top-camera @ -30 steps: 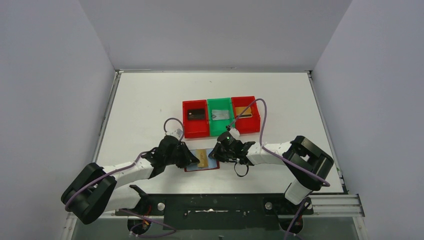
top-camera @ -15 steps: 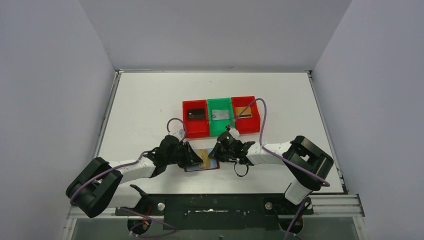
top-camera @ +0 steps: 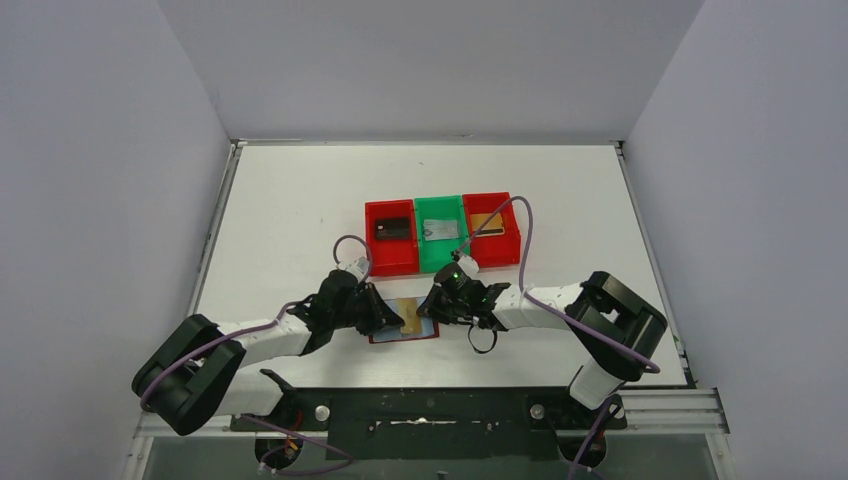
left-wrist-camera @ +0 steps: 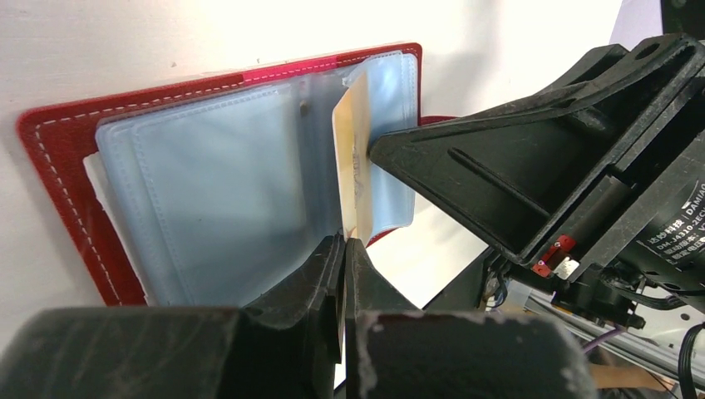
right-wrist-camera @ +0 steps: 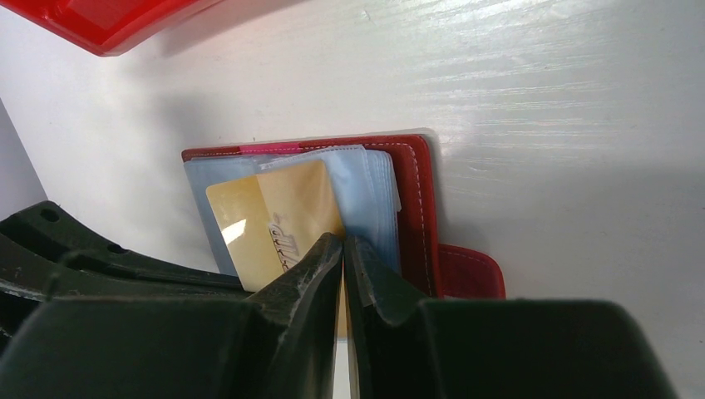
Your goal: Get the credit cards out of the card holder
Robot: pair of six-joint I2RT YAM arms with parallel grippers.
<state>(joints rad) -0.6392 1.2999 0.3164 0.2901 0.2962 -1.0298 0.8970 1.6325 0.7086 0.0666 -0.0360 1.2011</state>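
I see the holder [left-wrist-camera: 216,191] lying open on the desk [top-camera: 300,220] near the front edge, between my two arms, with its pale sleeves facing up. My left claw [left-wrist-camera: 342,245] is clamped on the lower end of the gold card [left-wrist-camera: 353,150], which stands on edge over the sleeves. My right claw [right-wrist-camera: 342,245] is pinched almost together at that card's corner; whether it nips card or sleeve, I cannot tell.

Fixed camera high behind the arms overlooks the whole surface [top-camera: 300,200]; both wrist cameras, close from opposite sides, share the card holder [left-wrist-camera: 208,199].
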